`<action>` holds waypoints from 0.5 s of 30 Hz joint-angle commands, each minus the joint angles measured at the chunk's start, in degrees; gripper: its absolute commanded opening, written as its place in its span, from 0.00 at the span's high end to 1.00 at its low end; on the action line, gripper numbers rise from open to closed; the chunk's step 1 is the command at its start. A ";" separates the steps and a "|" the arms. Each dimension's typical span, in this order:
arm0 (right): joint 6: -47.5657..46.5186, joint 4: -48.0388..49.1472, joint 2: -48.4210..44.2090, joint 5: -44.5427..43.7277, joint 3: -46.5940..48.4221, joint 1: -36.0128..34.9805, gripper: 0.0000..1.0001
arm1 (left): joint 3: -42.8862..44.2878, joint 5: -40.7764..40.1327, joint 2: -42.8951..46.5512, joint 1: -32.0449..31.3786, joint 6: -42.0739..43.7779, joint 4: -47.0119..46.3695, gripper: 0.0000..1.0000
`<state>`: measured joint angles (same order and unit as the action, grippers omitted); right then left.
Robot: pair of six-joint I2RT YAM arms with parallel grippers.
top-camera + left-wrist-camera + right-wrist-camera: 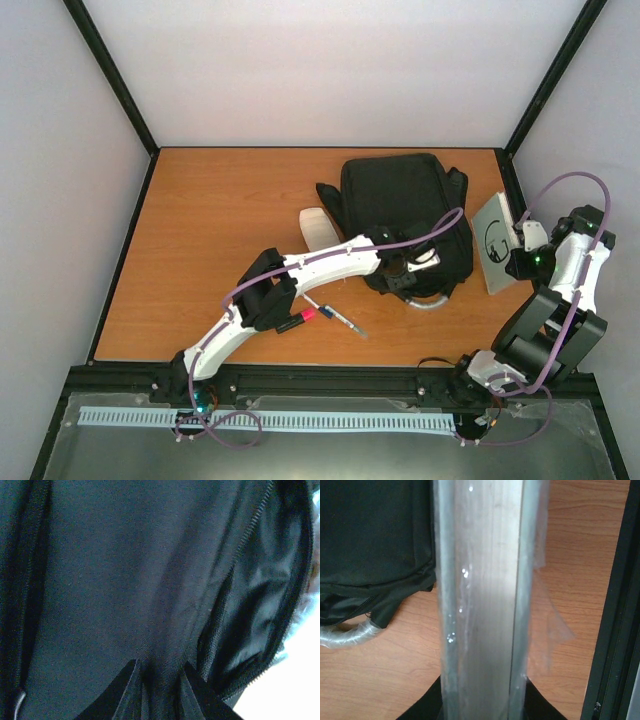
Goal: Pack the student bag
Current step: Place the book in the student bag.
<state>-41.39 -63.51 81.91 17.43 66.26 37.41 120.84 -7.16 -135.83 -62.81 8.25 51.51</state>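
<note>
Student bag: the student bag (400, 205) lies flat on the table (215, 215), right of centre towards the far side, with its grey loop handle (432, 301) curling off the near edge.
Bag opening: in the left wrist view a zip line and slack inner lining (255, 605) show to the right of the fingers, so I judge one compartment to be unzipped.
Left gripper: the left gripper (408, 272) sits at the bag's near edge, jaws narrow around a fold of black fabric. I cannot tell whether the fold is firmly pinched.
Right gripper: the right gripper (519, 242) is clamped on a flat grey book (493, 240) in clear wrap, held up just right of the bag.
Step in hand: by my judgement, opening the mouth of the bag so the book can go in.
Next move: it calls for a sure hold on the fabric and a lift to widen the gap. The book must then be turned edge-first to the opening.
Nearby items: a cream pencil case (318, 228) touches the bag's left side. A red marker (298, 320) and a pen (343, 321) lie near the left forearm.
Obstructions: the left arm and its purple cable (440, 225) cross the near part of the bag. Limp fabric may sag shut.
</note>
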 commanded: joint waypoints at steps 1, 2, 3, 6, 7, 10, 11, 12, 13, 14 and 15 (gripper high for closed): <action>-0.72 1.36 -1.23 5.36 0.56 0.49 0.97 | 4.02 -4.45 -0.93 -0.21 -1.03 0.48 0.87; -0.77 0.71 -1.21 6.14 0.74 0.52 0.97 | 4.50 -4.91 -0.88 -0.21 -1.45 0.21 0.92; -0.68 -0.12 -1.19 6.86 0.95 0.50 0.97 | 4.91 -5.61 -0.69 -0.21 -1.86 -0.17 0.98; 0.34 -2.31 -1.53 8.41 1.97 0.47 0.97 | 5.90 -7.88 0.01 -0.21 -2.69 -2.00 0.99; 0.60 -3.05 -1.97 8.82 2.43 0.47 0.97 | 6.21 -8.53 0.21 -0.21 -2.82 -2.65 0.99; 1.56 -4.94 -3.45 10.48 4.06 0.52 0.97 | 7.80 -10.36 0.35 0.13 -4.14 -3.89 0.99; 2.00 -5.53 -3.85 10.96 5.11 0.52 0.97 | 8.97 -10.47 0.31 0.52 -5.00 -4.10 0.99; 2.38 -6.31 -4.20 11.63 6.01 0.52 0.97 | 9.75 -10.43 0.23 0.90 -6.03 -4.32 0.99; 2.71 -7.00 -4.50 12.38 6.97 0.48 0.97 | 10.37 -10.42 0.34 1.32 -7.30 -4.69 0.99; 3.16 -7.81 -4.75 13.32 7.85 0.50 0.97 | 10.83 -10.29 0.49 1.81 -8.44 -5.21 0.99; 3.73 -8.56 -4.96 14.19 8.86 0.48 0.97 | 11.20 -10.13 0.74 2.35 -9.53 -5.80 0.99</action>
<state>-39.11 -69.76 80.82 23.20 69.47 37.65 127.20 -14.94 -136.22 -62.24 4.03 50.87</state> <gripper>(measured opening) 0.203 0.041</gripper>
